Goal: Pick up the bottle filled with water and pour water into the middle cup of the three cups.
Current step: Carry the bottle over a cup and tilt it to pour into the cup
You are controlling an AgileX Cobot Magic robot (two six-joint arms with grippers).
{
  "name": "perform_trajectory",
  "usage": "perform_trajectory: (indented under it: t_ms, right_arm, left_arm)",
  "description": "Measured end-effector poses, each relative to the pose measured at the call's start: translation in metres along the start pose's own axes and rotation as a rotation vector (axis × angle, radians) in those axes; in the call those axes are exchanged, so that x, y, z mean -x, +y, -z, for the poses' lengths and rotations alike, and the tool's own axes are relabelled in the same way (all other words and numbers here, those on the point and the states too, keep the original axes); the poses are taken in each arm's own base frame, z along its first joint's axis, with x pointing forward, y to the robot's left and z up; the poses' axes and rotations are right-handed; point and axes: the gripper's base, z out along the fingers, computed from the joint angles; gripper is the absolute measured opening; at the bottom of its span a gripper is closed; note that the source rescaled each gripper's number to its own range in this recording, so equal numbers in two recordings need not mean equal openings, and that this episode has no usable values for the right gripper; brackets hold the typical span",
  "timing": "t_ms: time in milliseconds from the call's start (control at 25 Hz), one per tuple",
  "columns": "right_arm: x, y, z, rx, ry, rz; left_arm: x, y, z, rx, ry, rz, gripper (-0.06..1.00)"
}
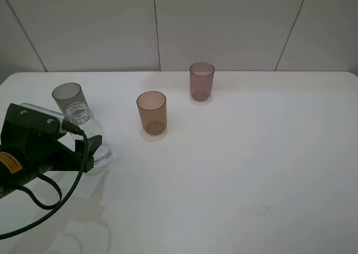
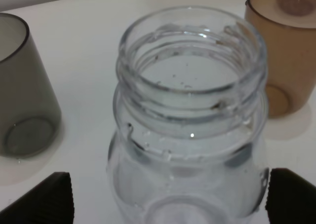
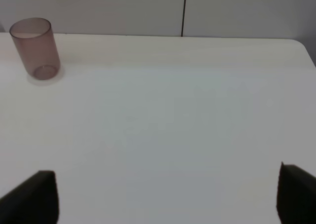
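The bottle (image 1: 88,128) stands at the left of the high view, just beside the grey cup (image 1: 69,97). The left claw (image 2: 168,197) is open around its fat part, with a gap on one side. It should squeeze gently and lift straight up, so no water spills. The brown cup (image 1: 151,112) waits near the middle. The right claw (image 3: 168,194) is open and holds nothing.

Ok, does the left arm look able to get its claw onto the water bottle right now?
Probably yes. The left claw is open with a finger on each side of the bottle, and nothing else lies between them. The grey cup stands close by but looks clear of the fingers.
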Motion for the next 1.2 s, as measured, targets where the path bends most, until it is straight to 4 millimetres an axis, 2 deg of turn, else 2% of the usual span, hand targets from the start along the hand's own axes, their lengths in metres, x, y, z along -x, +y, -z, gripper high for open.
perform_trajectory:
  t_ms: [160,480,840,1200]
  right_arm:
    - [0.0,0.0,0.0,0.0,0.0,0.0]
    - [0.0,0.0,0.0,0.005,0.0,-0.003]
    - [0.0,0.0,0.0,0.0,0.0,0.0]
    - [0.0,0.0,0.0,0.0,0.0,0.0]
  left_arm:
    - [0.0,0.001,-0.001,0.018,-0.023,-0.001,0.97]
    - [-0.014,-0.001,-0.008,-0.002,0.046,-0.027,0.97]
    - [-0.002,-0.005,-0.023,-0.005,-0.016,-0.012,0.97]
    - [-0.001,-0.005,-0.023,0.0,-0.022,-0.009,0.97]
